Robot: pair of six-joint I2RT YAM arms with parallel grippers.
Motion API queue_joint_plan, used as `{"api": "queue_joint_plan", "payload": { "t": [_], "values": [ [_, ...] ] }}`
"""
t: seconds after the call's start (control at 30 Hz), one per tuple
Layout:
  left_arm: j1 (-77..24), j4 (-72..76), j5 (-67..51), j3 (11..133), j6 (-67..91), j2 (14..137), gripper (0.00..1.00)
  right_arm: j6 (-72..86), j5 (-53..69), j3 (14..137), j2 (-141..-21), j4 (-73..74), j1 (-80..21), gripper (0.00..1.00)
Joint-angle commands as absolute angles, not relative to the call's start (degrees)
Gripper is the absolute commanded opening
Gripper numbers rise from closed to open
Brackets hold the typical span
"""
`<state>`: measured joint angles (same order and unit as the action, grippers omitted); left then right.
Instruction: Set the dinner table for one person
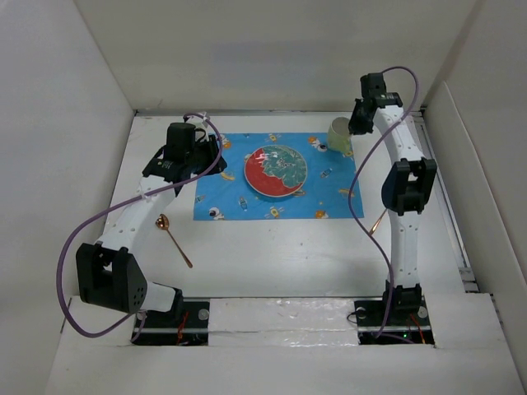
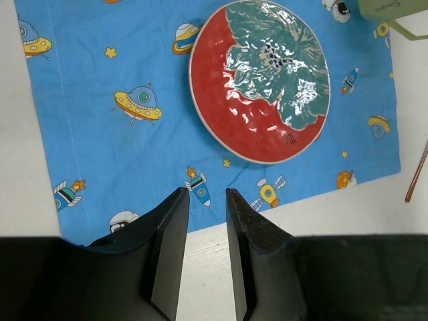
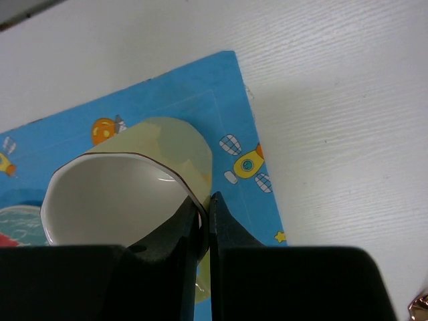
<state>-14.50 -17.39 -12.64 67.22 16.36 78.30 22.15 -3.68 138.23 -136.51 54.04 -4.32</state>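
Very little writing shows. In the left wrist view, the pale green cup (image 2: 391, 8) at the top right edge carries a line of dark cursive lettering (image 2: 384, 5). The frame cuts it off. It seems to begin with an "S", but the word cannot be read for sure. The red and green plate (image 2: 259, 80) bears a small dark stamp (image 2: 292, 138) on its red part near the lower right rim, too small to read. The blue mat (image 2: 100, 154) shows cartoon spaceships, rockets and stars. The top and right wrist views show nothing legible.
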Motion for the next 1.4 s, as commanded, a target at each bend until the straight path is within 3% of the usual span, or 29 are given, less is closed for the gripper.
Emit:
{"api": "queue_joint_plan", "payload": {
  "t": [0.0, 0.23, 0.27, 0.3, 0.4, 0.5, 0.63, 0.67, 0.7, 0.73, 0.77, 0.83, 0.87, 1.0, 1.07, 1.1, 1.13, 1.37],
  "values": [
    [-14.3, -15.9, -12.8, 69.0, 16.1, 77.9, 0.26, 22.2, -3.9, 141.2, -135.2, 51.9, -4.7, 0.0],
    [-14.3, -15.9, -12.7, 68.6, 16.0, 77.8, 0.26, 23.6, -4.2, 139.0, -136.5, 51.4, -5.2, 0.03],
    [-14.3, -15.9, -12.7, 68.6, 16.0, 77.8, 0.26, 23.9, -4.2, 139.1, -136.5, 51.2, -5.2, 0.09],
    [-14.3, -15.9, -12.7, 68.6, 16.0, 77.8, 0.26, 24.2, -3.6, 139.5, -136.1, 50.8, -5.2, 0.26],
    [-14.3, -15.9, -12.7, 68.6, 16.1, 77.7, 0.26, 25.0, -1.9, 140.4, -134.7, 50.5, -4.7, 0.5],
    [-14.3, -16.1, -12.9, 68.6, 16.2, 77.5, 0.26, 25.5, -0.5, 140.6, -132.7, 49.8, -3.5, 0.57],
    [-14.3, -16.1, -13.5, 68.6, 16.4, 77.3, 0.26, 26.1, -0.4, 132.9, -122.4, 45.4, -0.8, 0.55],
    [-14.3, -16.1, -13.6, 69.0, 16.7, 77.5, 0.26, 26.2, -1.2, 125.7, -119.5, 44.4, -0.1, 0.46],
    [-14.3, -15.3, -14.7, 69.2, 17.3, 77.5, 0.25, 27.1, -2.7, 115.8, -109.4, 38.6, 2.3, 0.11],
    [-14.3, -15.3, -15.2, 69.2, 17.3, 77.5, 0.25, 27.2, -2.7, 109.8, -109.2, 38.6, 2.3, 0.1],
    [-14.3, -15.2, -15.8, 69.4, 17.5, 77.7, 0.21, 28.3, -2.8, 103.7, -105.7, 36.2, 3.2, 0.0],
    [-14.3, -14.7, -17.1, 69.2, 17.8, 77.8, 0.11, 29.3, -2.6, 91.9, -96.0, 29.5, 5.8, 0.0],
    [-14.3, -14.6, -17.5, 69.1, 17.9, 77.8, 0.0, 29.5, -2.5, 81.3, -93.3, 27.2, 6.7, 0.0],
    [-14.3, -14.1, -18.5, 67.9, 18.2, 77.6, 0.0, 29.4, -3.3, 63.9, -85.4, 27.2, 10.7, 0.01],
    [-14.3, -13.9, -19.1, 67.4, 18.4, 77.7, 0.0, 28.3, -1.9, 60.6, -84.5, 28.0, 12.5, 0.17],
    [-14.3, -13.8, -19.2, 67.3, 18.5, 77.8, 0.02, 27.8, -1.7, 58.4, -84.5, 27.9, 12.5, 0.33],
    [-14.3, -13.5, -20.2, 67.3, 19.0, 78.0, 0.1, 26.9, -1.1, 57.6, -85.7, 28.0, 12.5, 0.41],
    [-14.3, -12.8, -21.1, 66.5, 19.2, 77.7, 0.17, 24.8, -5.4, 58.9, -90.5, 28.9, 9.3, 0.42]
  ]
}}
